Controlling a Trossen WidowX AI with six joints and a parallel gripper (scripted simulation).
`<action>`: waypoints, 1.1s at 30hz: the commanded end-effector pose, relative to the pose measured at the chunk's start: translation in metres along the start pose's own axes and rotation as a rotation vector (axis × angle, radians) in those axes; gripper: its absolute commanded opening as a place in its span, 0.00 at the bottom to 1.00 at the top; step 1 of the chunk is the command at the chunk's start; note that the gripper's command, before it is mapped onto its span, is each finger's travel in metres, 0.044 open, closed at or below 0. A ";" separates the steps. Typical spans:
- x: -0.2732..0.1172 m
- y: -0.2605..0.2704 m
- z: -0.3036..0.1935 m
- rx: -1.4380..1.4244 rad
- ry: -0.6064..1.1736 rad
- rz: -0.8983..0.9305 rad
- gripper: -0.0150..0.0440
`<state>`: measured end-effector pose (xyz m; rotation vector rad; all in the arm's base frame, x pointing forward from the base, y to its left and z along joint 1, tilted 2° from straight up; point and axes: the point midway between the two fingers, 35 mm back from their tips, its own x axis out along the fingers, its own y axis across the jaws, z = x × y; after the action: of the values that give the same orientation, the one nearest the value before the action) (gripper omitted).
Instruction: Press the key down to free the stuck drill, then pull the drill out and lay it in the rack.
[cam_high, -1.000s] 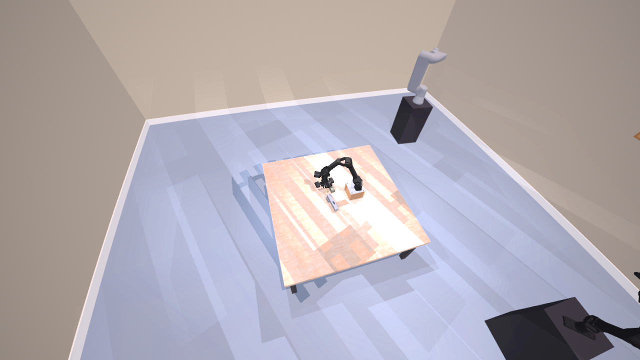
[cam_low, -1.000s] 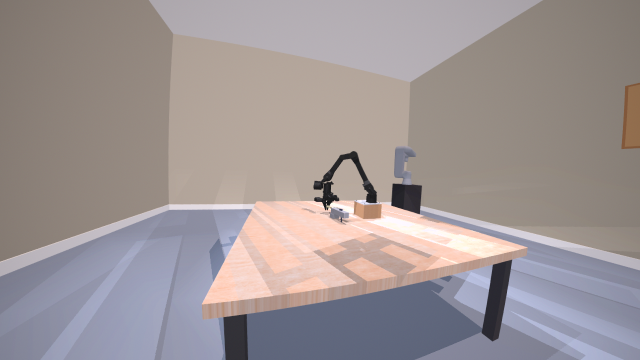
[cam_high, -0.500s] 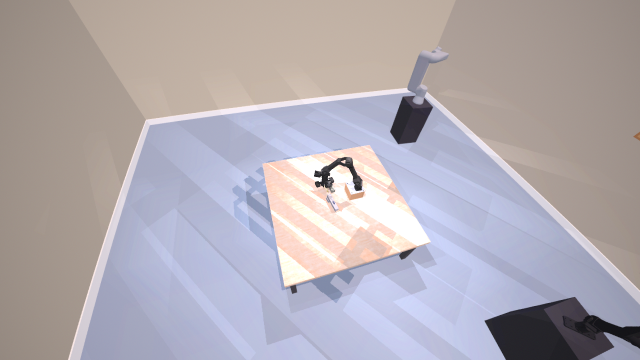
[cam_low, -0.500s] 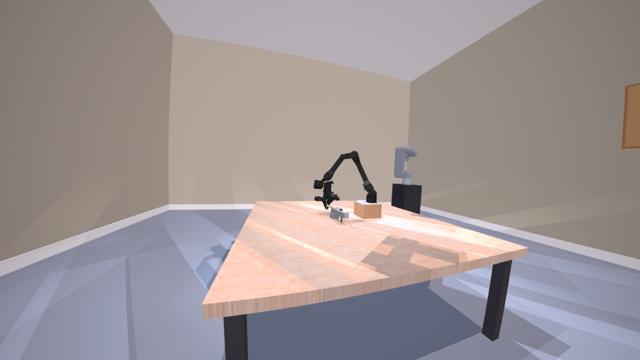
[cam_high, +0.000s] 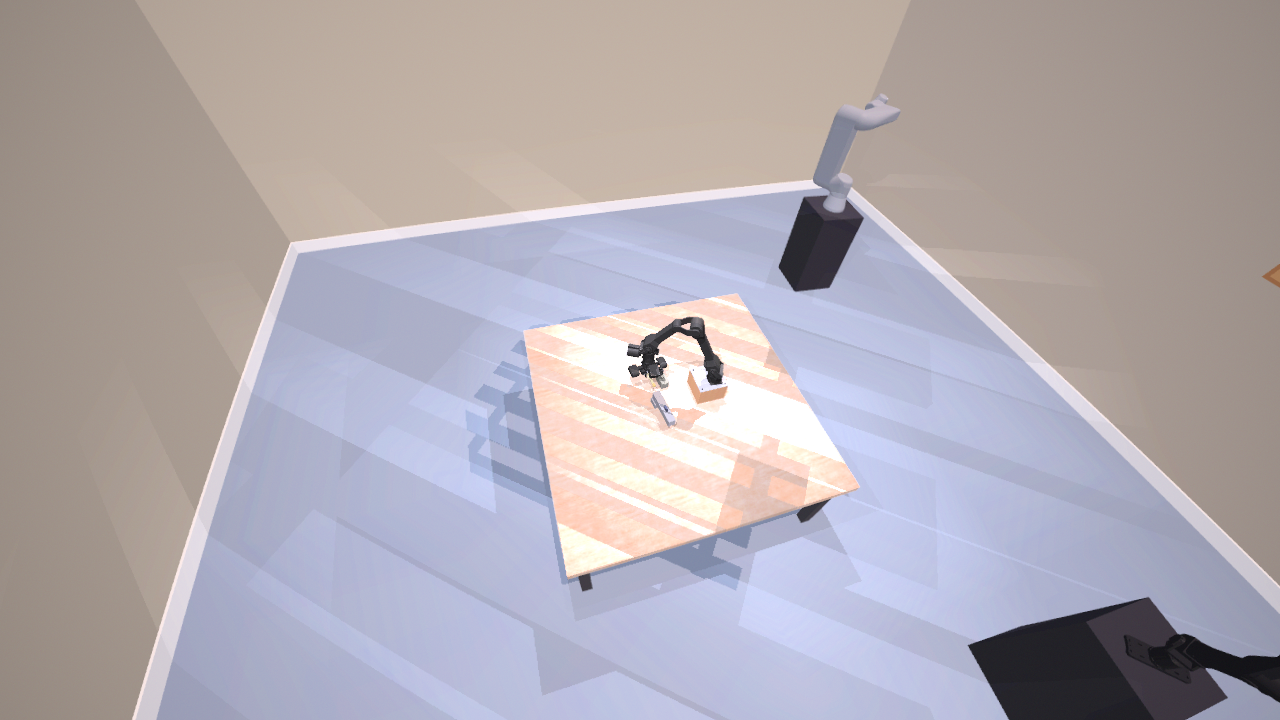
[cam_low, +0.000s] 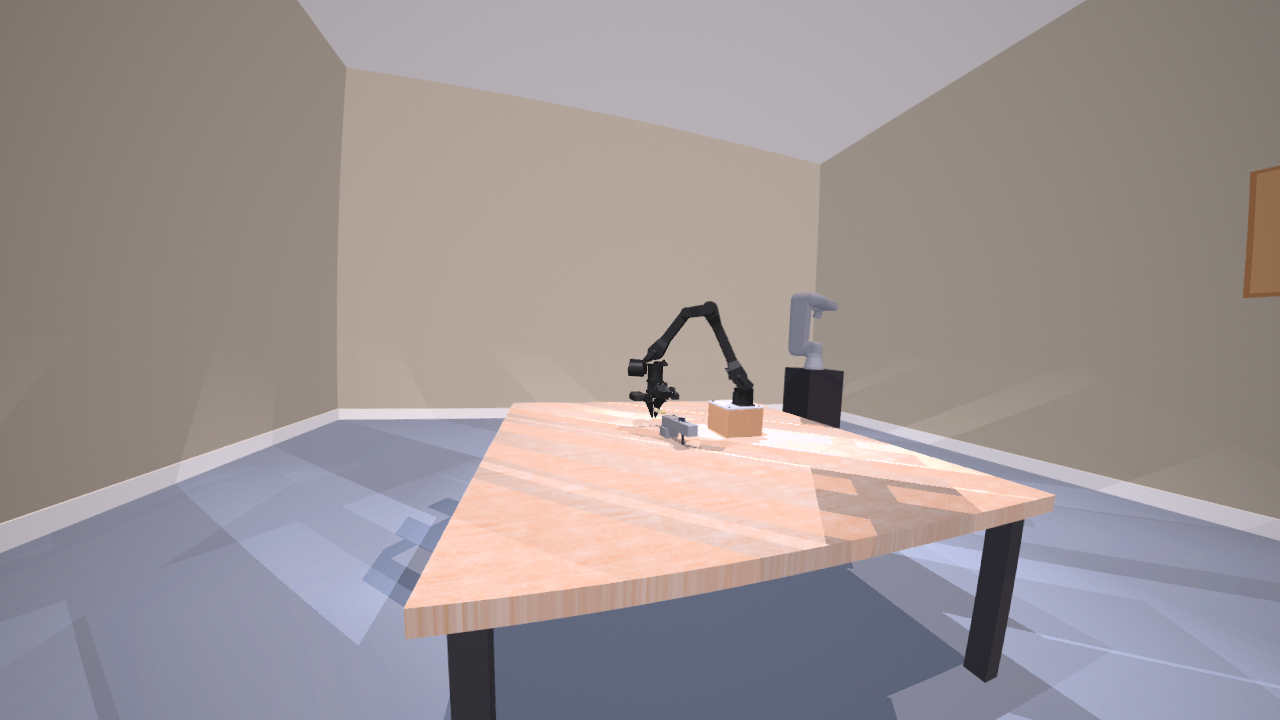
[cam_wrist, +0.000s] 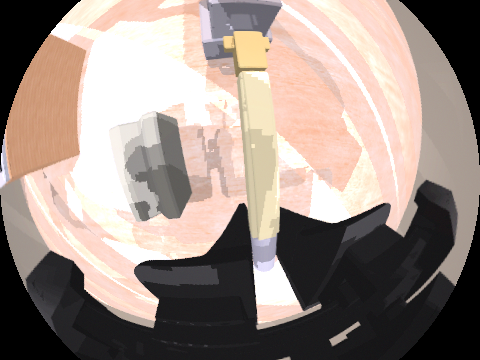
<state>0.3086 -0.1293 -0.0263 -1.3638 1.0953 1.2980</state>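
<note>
My gripper (cam_high: 656, 377) (cam_low: 654, 414) (cam_wrist: 251, 207) is shut on the drill (cam_wrist: 261, 155) at its lavender end, above the table. The drill's long cream body points away from the fingers to a yellow end piece with short side lugs. That end overlaps the near edge of the grey-lavender housing (cam_high: 662, 408) (cam_low: 677, 427) (cam_wrist: 213, 49) in the wrist view and looks outside it. The grey grooved rack (cam_wrist: 172, 165) stands left of the drill in the wrist view, with nothing in its groove. The key is not clear; a small dark part shows on top of the housing in the exterior view.
The arm's wooden base block (cam_high: 707, 390) (cam_low: 735, 420) (cam_wrist: 45, 110) stands beside the rack and housing. The wooden table (cam_high: 626, 510) (cam_low: 626, 528) carries them all. A grey arm (cam_high: 834, 152) (cam_low: 799, 326) on a dark pedestal (cam_high: 819, 246) (cam_low: 812, 396) stands beyond the table.
</note>
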 end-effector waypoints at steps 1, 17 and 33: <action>-0.003 -0.001 0.000 -0.005 -0.002 -0.006 0.25; -0.009 0.000 0.001 -0.005 -0.002 -0.006 0.25; -0.015 0.000 0.001 -0.005 -0.002 -0.006 0.25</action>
<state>0.3071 -0.1287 -0.0139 -1.3644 1.0949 1.2978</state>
